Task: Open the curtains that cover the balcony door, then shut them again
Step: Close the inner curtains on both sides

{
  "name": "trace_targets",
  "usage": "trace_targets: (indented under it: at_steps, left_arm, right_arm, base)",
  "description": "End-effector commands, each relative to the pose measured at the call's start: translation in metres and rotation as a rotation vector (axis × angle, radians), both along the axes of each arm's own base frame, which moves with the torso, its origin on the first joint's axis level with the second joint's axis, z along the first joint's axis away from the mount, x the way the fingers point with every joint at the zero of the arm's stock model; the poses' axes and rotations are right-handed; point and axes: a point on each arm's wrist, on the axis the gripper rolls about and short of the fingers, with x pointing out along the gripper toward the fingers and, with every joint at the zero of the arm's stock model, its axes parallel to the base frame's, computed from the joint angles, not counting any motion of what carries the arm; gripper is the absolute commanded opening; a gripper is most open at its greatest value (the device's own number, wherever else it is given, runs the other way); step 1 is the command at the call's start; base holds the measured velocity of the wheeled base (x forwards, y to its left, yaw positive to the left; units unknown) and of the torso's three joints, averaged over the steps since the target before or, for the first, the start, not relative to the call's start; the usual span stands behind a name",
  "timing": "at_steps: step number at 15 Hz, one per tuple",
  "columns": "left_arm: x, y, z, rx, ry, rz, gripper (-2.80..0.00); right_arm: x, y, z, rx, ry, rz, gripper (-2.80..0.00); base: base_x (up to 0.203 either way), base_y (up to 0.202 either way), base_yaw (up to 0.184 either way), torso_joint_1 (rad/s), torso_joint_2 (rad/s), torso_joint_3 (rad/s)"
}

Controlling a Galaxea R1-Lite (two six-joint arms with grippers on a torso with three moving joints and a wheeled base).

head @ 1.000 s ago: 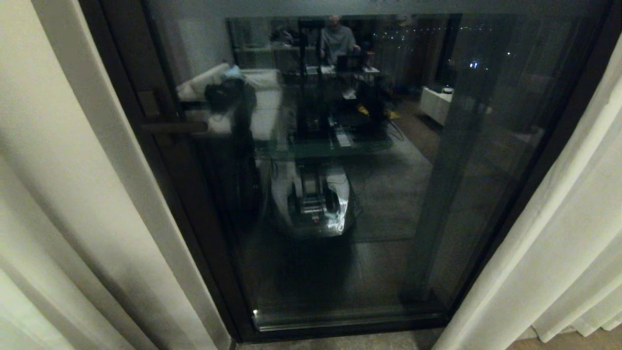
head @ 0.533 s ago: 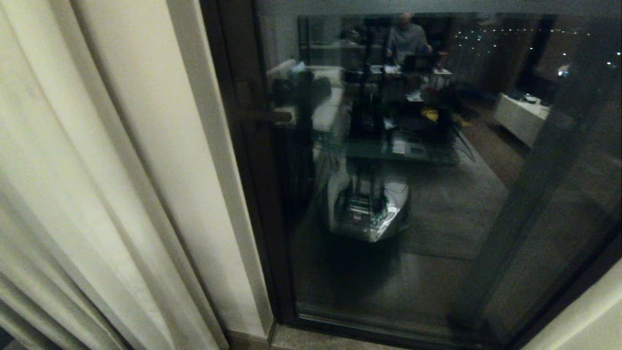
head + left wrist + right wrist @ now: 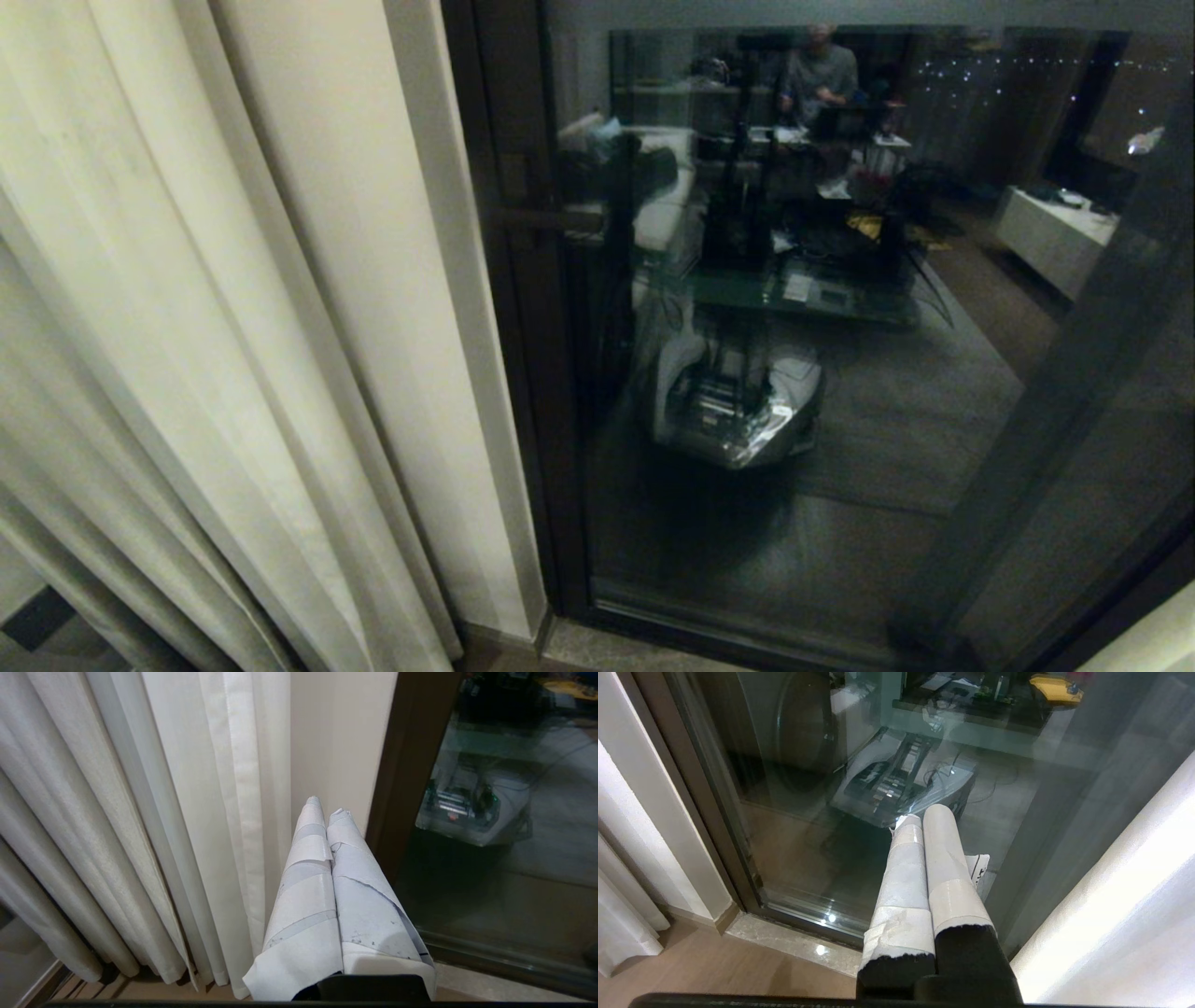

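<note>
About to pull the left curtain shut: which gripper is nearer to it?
Left. The left gripper points at the wall strip just beside the left curtain; the right gripper faces the door glass, farther off.

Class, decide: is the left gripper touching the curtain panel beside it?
Apart. In the left wrist view the shut left gripper points at bare wall, with a strip of wall showing between it and the curtain's hemmed edge.

Wooden floor (image 3: 691, 970) (stone sill (image 3: 794, 945) beside it) meets curtain hems (image 3: 177, 975).
</note>
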Motion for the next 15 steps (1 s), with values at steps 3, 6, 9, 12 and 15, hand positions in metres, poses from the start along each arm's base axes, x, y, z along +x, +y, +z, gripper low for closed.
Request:
trace_targets:
  at_steps: [3,6,9,12,15]
  left_arm:
    - [0.0,0.0,0.0,0.005,0.0,0.0,-2.8]
    - [0.0,0.0,0.0,0.011,0.0,0.002,-2.8]
    - [-0.006,-0.001,0.021,0.033,-0.073,-0.024,-2.8]
    - [-0.009,-0.001,0.024,0.122,-0.069,-0.055,-2.8]
    - [-0.009,-0.001,0.024,0.121,-0.068,-0.063,-2.8]
  right_arm:
    - [0.0,0.0,0.0,-0.001,0.002,0.001,-2.8]
    - [0.0,0.0,0.0,-0.001,0.002,0.001,-2.8]
    - [0.0,0.0,0.0,-0.001,0.002,0.001,-2.8]
    - [0.0,0.0,0.0,-0.001,0.002,0.001,-2.8]
    - [0.0,0.0,0.0,-0.001,0.002,0.001,-2.8]
  base:
    - [0.0,0.0,0.0,0.0,0.0,0.0]
    - [0.0,0.0,0.0,0.0,0.0,0.0]
    - [0.0,0.0,0.0,0.0,0.0,0.0]
    - [0.0,0.0,0.0,0.0,0.0,0.0]
    - [0.0,0.0,0.0,0.0,0.0,0.0]
